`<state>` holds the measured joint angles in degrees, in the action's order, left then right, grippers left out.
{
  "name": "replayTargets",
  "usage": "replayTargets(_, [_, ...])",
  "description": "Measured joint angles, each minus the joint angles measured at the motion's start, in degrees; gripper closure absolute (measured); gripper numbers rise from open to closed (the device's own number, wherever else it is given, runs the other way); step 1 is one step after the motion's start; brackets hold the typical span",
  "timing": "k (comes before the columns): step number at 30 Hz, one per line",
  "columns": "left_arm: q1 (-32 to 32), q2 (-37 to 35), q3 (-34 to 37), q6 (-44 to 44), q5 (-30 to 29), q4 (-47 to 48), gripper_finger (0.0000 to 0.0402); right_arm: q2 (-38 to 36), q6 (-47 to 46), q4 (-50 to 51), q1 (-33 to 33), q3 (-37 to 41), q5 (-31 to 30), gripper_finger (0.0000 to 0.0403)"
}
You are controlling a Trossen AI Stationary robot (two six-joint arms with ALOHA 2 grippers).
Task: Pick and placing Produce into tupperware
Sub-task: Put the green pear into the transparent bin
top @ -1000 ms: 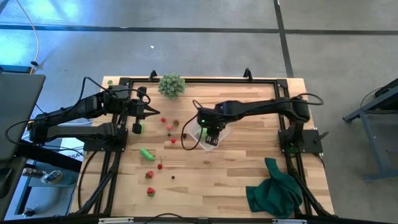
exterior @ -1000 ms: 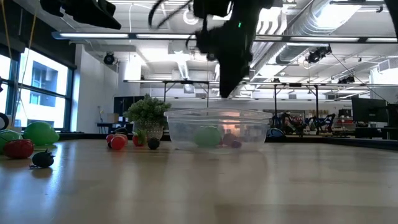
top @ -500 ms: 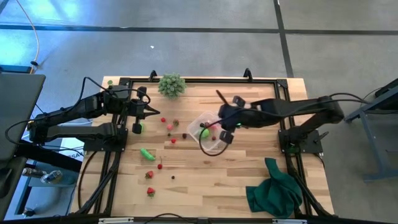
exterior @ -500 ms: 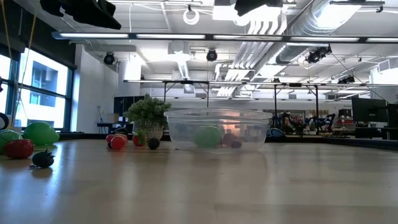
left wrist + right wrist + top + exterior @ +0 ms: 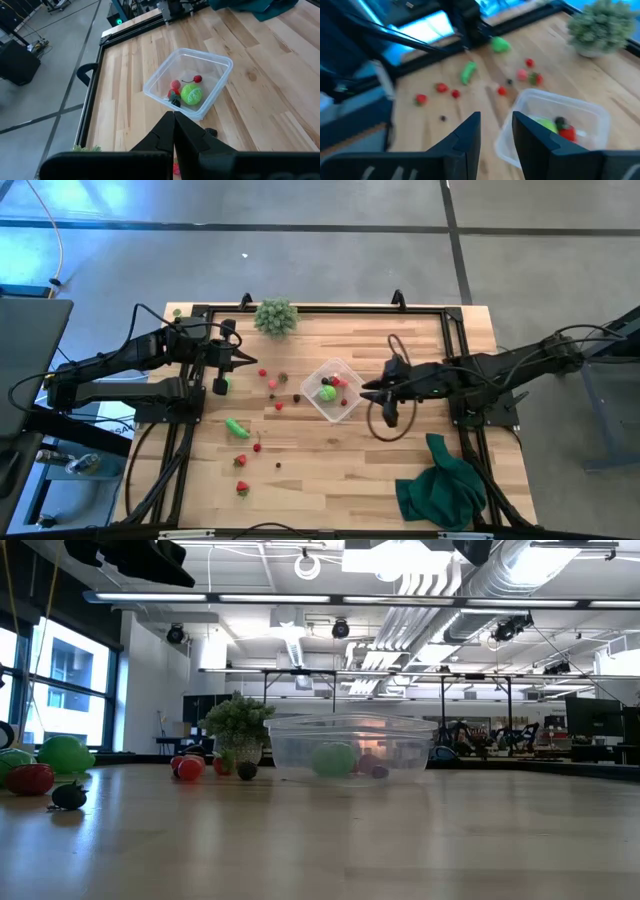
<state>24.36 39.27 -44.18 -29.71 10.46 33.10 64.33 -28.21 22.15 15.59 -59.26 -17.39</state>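
The clear tupperware (image 5: 345, 408) stands mid-table and holds a green ball (image 5: 328, 392) and red pieces (image 5: 174, 84); it also shows in the low view (image 5: 400, 745). More produce lies loose to its left: red pieces (image 5: 263, 372), a green oblong one (image 5: 237, 427) and a green round one (image 5: 226, 384). My right gripper (image 5: 368, 392) hovers open just right of the tupperware, raised, with nothing between its fingers (image 5: 495, 135). My left gripper (image 5: 246, 360) is shut and hangs above the table's left part (image 5: 173, 115).
A pale green bushy clump (image 5: 276, 316) stands at the far edge. A dark green cloth (image 5: 440, 485) lies crumpled at the near right corner. Bare wood lies in front of the tupperware and along the near edge. A black frame (image 5: 330, 309) borders the table.
My right gripper has risen from just over the tupperware and drawn back toward the table's right edge, tipping from pointing down to nearer level. Its finger gap looks the same. The tupperware stays where it was.
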Motion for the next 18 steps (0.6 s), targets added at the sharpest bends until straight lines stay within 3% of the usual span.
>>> replayTargets(6, [0.01,0.00,0.00,0.01,-0.02,0.00,0.0401,-6.88,-0.02,-0.59,1.73,5.15,0.32,0.0307])
replayTargets(18, [0.00,0.00,0.00,-0.01,-0.01,-0.02,0.0401,-17.93,6.23,5.12,1.66,7.67,-2.02,0.0370])
